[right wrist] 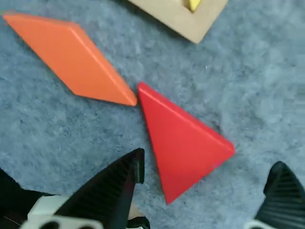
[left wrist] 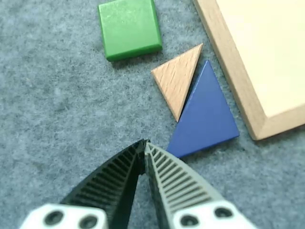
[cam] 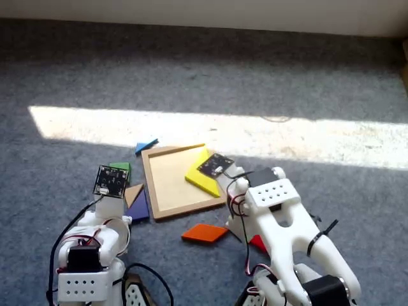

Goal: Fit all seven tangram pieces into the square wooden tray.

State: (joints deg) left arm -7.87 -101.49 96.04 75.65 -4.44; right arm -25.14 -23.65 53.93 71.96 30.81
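Grey carpet [cam: 76,83]: tray [cam: 169,182] holds yellow triangle [cam: 203,175] only; six pieces lie outside. Left tool [left wrist: 144,148] closed, empty; right tool [right wrist: 208,159] spread over red triangle [right wrist: 183,143].

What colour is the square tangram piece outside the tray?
The square piece is green; the left wrist view shows it best.

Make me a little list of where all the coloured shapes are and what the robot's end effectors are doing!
tray: on the carpet between the arms
inside tray: yellow piece
beside tray, left arm's side: green square, wooden triangle, dark blue triangle
beyond tray: light blue triangle
near right arm: orange parallelogram, red triangle
left end effector: shut, by the dark blue triangle
right end effector: open, over the red triangle
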